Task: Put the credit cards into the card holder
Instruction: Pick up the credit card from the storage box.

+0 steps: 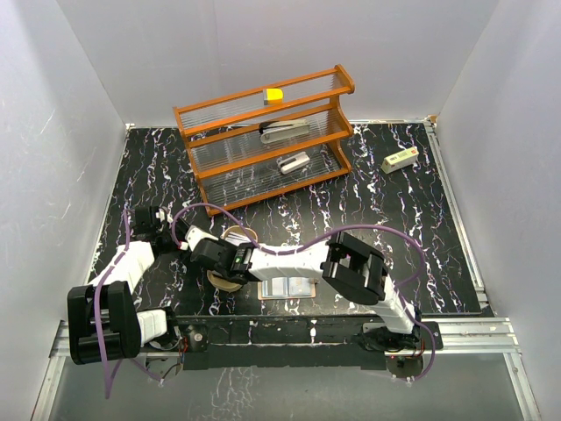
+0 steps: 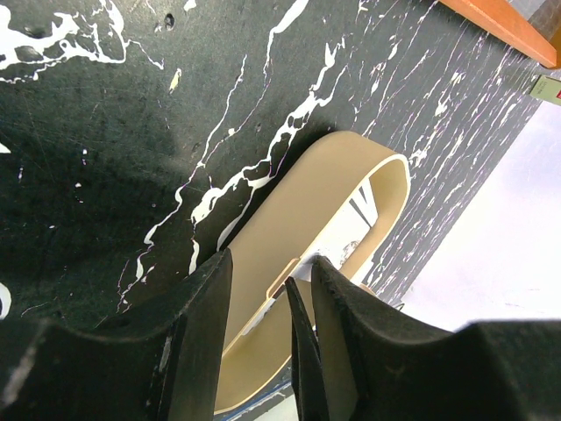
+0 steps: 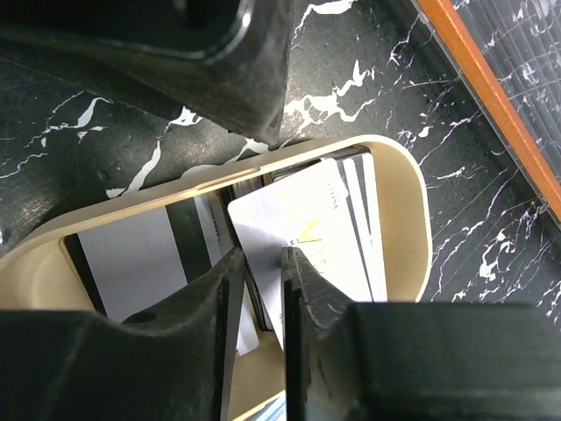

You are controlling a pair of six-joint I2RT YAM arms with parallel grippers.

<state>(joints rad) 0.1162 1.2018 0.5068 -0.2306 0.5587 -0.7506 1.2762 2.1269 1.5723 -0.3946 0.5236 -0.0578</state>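
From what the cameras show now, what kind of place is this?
Probably a robot test cell: plain white walls box in a black marbled table, with an orange rack of staged items and an aluminium mounting rail.

The left arm (image 1: 131,259) reaches forward from its base, wrist bent inward, and the left pincer (image 2: 270,263) is part open around the wall of the card holder (image 2: 346,175). The right arm (image 1: 298,259) folds at the elbow and stretches leftward low over the surface. The right pincer (image 3: 261,256) points down, its fingers (image 3: 219,333) a narrow slit apart; whether they pinch anything is unclear.
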